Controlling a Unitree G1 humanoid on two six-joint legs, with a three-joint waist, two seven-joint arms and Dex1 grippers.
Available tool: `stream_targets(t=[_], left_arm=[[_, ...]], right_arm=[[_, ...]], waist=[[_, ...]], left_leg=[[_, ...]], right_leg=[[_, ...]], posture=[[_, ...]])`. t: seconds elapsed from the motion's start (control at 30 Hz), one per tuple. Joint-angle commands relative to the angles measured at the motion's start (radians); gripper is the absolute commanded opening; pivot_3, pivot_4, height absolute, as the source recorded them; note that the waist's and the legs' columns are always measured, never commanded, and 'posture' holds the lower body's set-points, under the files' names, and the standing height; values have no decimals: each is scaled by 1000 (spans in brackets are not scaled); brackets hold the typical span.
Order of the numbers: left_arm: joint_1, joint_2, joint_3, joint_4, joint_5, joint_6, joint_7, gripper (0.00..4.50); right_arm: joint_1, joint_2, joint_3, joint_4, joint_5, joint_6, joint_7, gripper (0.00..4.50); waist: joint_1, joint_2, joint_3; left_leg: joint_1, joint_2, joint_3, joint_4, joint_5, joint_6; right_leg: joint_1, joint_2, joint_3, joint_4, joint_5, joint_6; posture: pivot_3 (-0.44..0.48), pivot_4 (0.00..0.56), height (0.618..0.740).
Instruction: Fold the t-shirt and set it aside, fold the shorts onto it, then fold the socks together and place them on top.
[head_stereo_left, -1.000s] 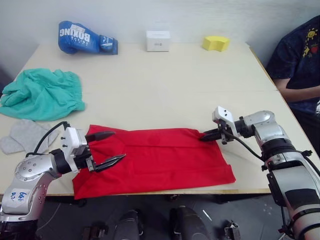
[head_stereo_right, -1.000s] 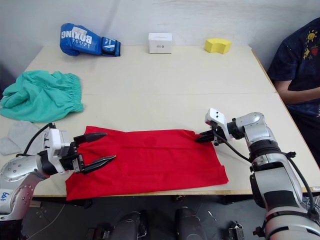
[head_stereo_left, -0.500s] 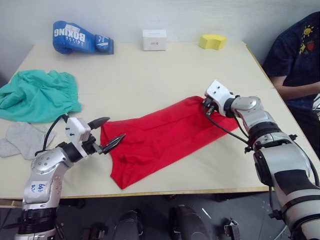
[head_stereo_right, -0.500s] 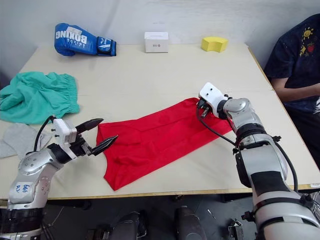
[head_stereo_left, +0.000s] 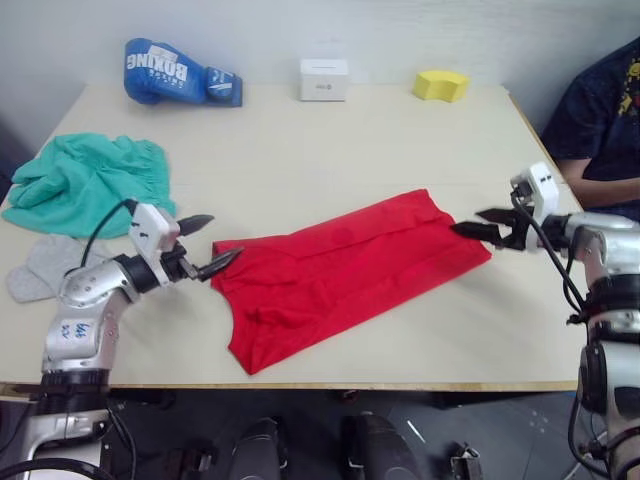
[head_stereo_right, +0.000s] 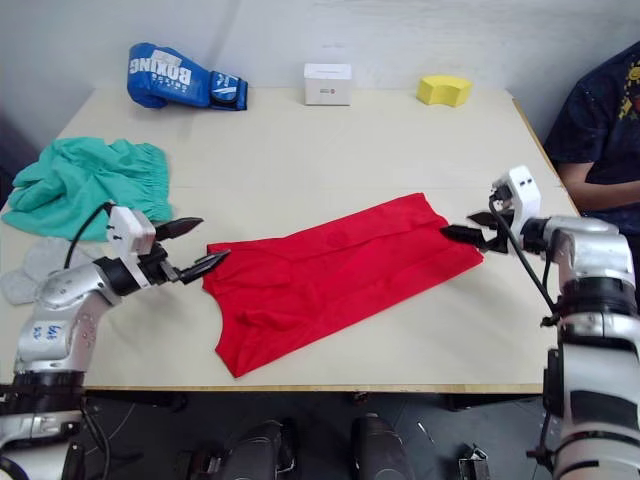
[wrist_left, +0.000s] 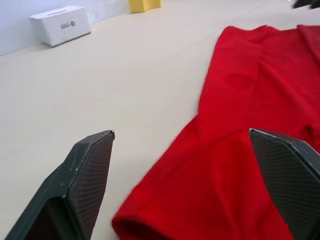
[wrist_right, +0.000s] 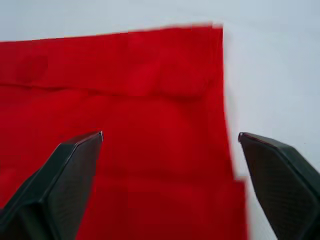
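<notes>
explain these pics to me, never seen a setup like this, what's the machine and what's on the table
It is a two-armed humanoid robot at a table. Two pictures come from cameras in its head, looking down; the other two come from cameras on its wrists, looking along each hand's black fingers. On the table lie a red t-shirt, folded into a long strip, teal shorts, grey socks, a blue boxing glove, a white box and a yellow block. The left hand and right hand are both open at the shirt's ends, holding nothing. A person sits at the right.
</notes>
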Motion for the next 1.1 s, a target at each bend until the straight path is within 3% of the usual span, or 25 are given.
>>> stream_targets(t=[0.03, 0.13, 0.27, 0.43, 0.63, 0.7, 0.73, 1.1], left_arm=[[-148, 17, -79, 209, 74, -43, -104, 4500], [-316, -9, -140, 453, 152, -89, -125, 4500], [-483, -61, -215, 719, 253, -162, -145, 4500], [-588, -99, -266, 888, 341, -189, -174, 4500], [-611, -96, -289, 962, 395, -179, -228, 4500], [-598, -97, -289, 961, 398, -175, -257, 4500], [-591, -98, -285, 957, 398, -176, -266, 4121], [-485, -89, -225, 869, 368, -152, -263, 1011]], right_arm=[[112, -4, -148, -363, 154, 394, -88, 4480], [176, 96, -258, -507, 178, 589, -199, 4480], [263, 211, -311, -597, 206, 645, -327, 4480], [280, 310, -306, -610, 248, 645, -455, 4480], [220, 428, -307, -558, 207, 632, -579, 4480], [202, 466, -312, -519, 183, 583, -624, 4115], [195, 480, -314, -504, 173, 559, -642, 3927], [175, 499, -264, -440, 182, 363, -673, 63]], waist=[[2, 0, 0], [-1, -1, 0], [9, -2, 0], [8, -6, 0], [-13, -10, -2], [-16, -11, -2], [-17, -12, -3], [-19, -11, -3]], left_leg=[[0, 0, 0, 0, -1, 1], [0, 0, 0, 0, -1, 4], [0, 0, 0, 0, 0, 5], [-5, 0, 2, 1, 0, 4], [-4, 0, 2, 1, 1, 5], [-2, 1, 2, 1, 1, 5], [0, 1, 2, 0, 1, 5], [1, 1, 2, -1, 1, 5]], right_leg=[[0, 0, 0, 0, 0, 0], [0, 1, 0, 0, 0, -1], [-1, 1, -1, 0, 1, -1], [-6, 2, 0, 0, 1, 0], [-6, 3, 0, 3, 1, 0], [-5, 3, 0, 3, 1, 0], [-3, 3, 0, 3, 1, -1], [-2, 3, 0, 2, 1, -1]], posture=[[0, 150, 740], [0, 150, 740], [0, 150, 740], [0, 150, 740], [0, 150, 740], [0, 150, 740], [0, 150, 740], [0, 150, 740]])
